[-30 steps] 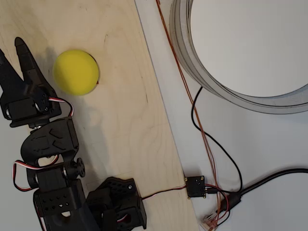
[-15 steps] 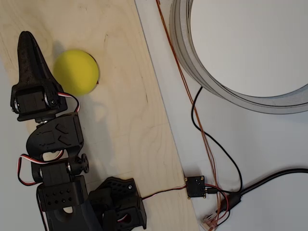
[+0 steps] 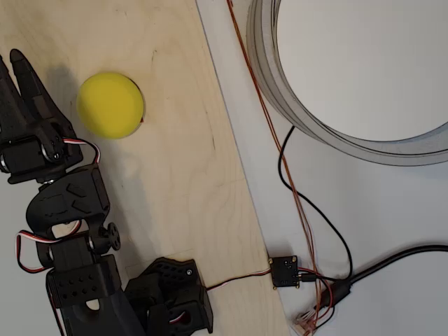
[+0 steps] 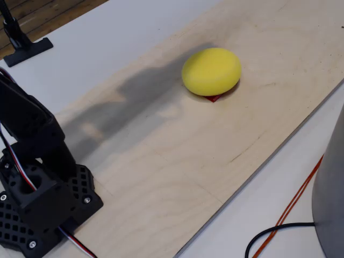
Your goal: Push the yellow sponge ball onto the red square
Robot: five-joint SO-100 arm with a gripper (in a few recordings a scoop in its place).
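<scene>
The yellow sponge ball [image 3: 110, 105] [image 4: 211, 71] rests on the pale wooden board [image 3: 175, 175] [image 4: 177, 156]. It covers nearly all of the red square, of which a thin red sliver [image 3: 141, 120] [image 4: 214, 98] peeks out at the ball's edge. My black gripper [image 3: 12, 66] is at the left edge of the overhead view, left of the ball and a short gap away from it. Its two fingers are slightly parted with nothing between them. In the fixed view the arm's base [image 4: 37, 199] stands at the lower left, and the arm's shadow falls across the board.
A large grey round rim [image 3: 280, 91] lies off the board at the upper right. Black and orange cables [image 3: 301, 203] and a small circuit board [image 3: 283, 271] lie on the white table right of the board. A black stand foot [image 4: 24, 48] sits at the far left.
Half a second ago the gripper was further right, close beside the ball with its fingers apart. It has swung back left and its fingers have come closer together. The ball has not moved.
</scene>
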